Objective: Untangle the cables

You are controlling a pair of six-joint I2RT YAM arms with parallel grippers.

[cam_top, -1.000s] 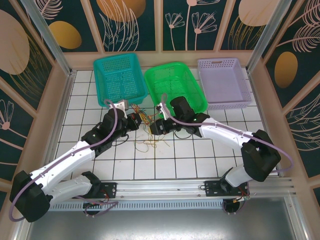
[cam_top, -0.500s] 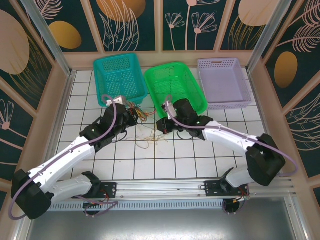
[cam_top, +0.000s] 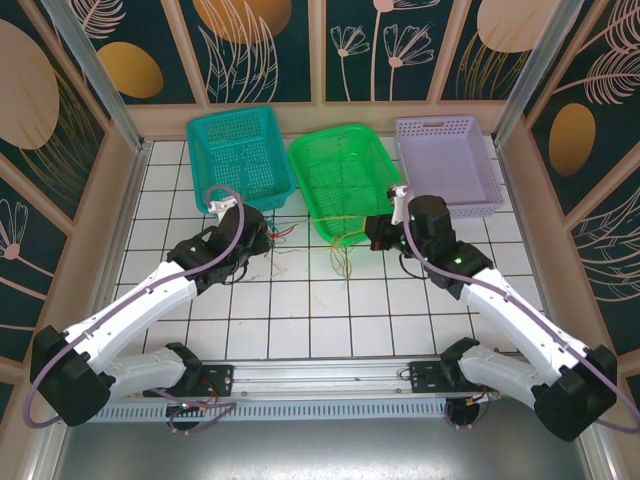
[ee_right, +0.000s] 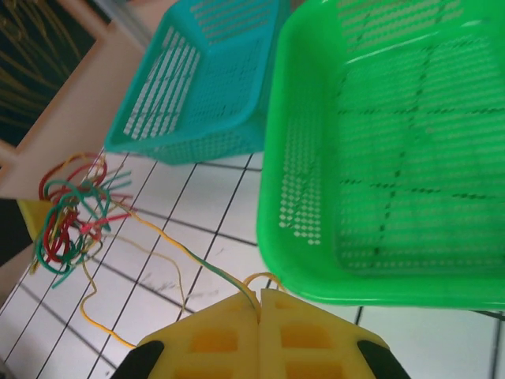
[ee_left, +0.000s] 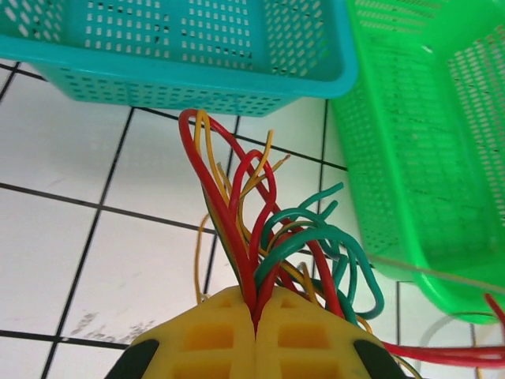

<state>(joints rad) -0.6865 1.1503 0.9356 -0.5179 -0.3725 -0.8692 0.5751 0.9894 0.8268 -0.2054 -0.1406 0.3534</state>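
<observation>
Red, green and yellow thin wires [ee_left: 260, 237] bunching in left gripper [ee_left: 256, 304] pinch; right gripper [ee_right: 259, 304] pinching single tan-yellow strand [ee_right: 177, 245].

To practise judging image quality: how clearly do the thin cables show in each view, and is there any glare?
Left wrist: the cables are crisp, colours distinct. Right wrist: the bundle at left looks small and softer. Top external: even light, no glare, but the strands are barely resolved against the white tiles.
</observation>
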